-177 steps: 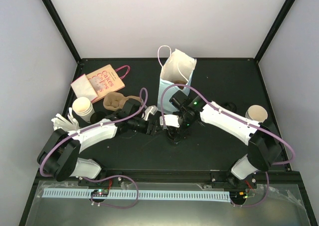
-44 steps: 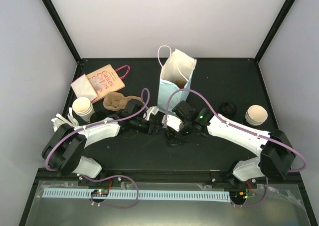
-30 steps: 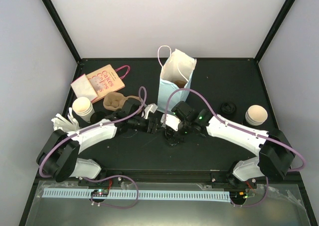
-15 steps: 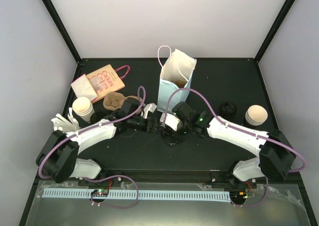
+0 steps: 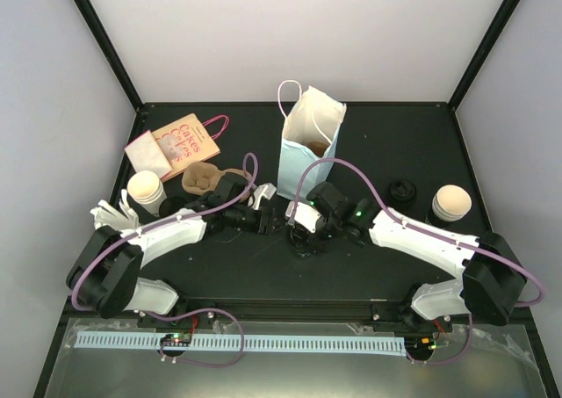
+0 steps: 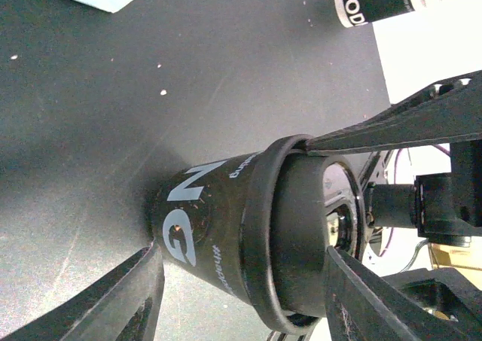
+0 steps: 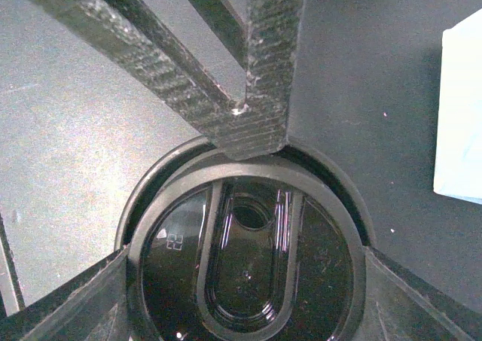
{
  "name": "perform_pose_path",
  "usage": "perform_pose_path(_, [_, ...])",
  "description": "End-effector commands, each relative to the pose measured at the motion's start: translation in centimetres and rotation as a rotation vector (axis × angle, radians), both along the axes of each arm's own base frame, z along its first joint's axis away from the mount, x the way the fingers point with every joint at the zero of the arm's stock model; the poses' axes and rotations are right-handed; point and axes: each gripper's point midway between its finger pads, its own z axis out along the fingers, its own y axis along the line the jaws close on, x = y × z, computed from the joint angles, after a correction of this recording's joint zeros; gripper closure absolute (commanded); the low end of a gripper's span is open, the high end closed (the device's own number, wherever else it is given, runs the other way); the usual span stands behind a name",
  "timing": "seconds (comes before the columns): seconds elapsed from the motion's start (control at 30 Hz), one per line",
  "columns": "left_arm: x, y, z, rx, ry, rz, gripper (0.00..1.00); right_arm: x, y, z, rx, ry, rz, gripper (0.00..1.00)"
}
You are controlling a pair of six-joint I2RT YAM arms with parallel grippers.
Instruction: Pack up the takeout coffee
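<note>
A black takeout cup (image 5: 306,242) stands on the table in front of the white-and-blue paper bag (image 5: 307,139). Its black lid (image 7: 248,273) sits on the rim. My right gripper (image 5: 305,227) is above it, fingers (image 7: 75,311) against both sides of the lid, shut on it. My left gripper (image 5: 268,220) is at the cup's left side. In the left wrist view the cup (image 6: 211,235) lies between my spread fingers (image 6: 120,303), which look open. The right finger (image 6: 407,123) touches the lid rim there.
A brown cup carrier (image 5: 202,180) lies left of the bag. A beige-topped cup (image 5: 145,190) stands far left, another (image 5: 451,201) far right beside a loose black lid (image 5: 402,190). A pink-handled printed bag (image 5: 176,141) lies at the back left.
Both grippers stay at the black cup. The right gripper has shifted slightly right over the lid, and the left gripper has stayed almost where it was.
</note>
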Motion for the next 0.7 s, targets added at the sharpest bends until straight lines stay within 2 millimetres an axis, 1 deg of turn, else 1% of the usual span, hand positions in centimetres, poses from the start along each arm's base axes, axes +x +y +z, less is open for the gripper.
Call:
perform_pose_path(0.0, [-0.1,-0.1,-0.7,0.003,0.028,-0.015,0.42,-1.7,-2.4,-3.0,-0.133,0.081,0.006,0.24])
perform_pose_path(0.1, [-0.3,-0.2,-1.1,0.000,0.043,-0.024,0.45,-1.7,-2.4,-3.0,-0.132,0.082,0.008,0.24])
perform_pose_path(0.3, [-0.2,0.2,-1.5,0.021,0.036,0.001,0.47,-1.8,-2.4,-3.0,-0.131,0.086,0.007,0.25])
perform_pose_path(0.4, [-0.3,0.3,-2.0,0.029,0.058,0.002,0.51,-1.9,-2.4,-3.1,-0.134,0.092,0.007,0.25])
perform_pose_path(0.53, [-0.4,0.2,-2.8,0.040,0.089,-0.006,0.52,-1.8,-2.5,-3.2,-0.140,0.091,0.004,0.25])
perform_pose_path(0.67, [-0.4,0.6,-3.7,0.078,0.107,0.004,0.53,-1.8,-2.5,-3.3,-0.140,0.095,0.005,0.25])
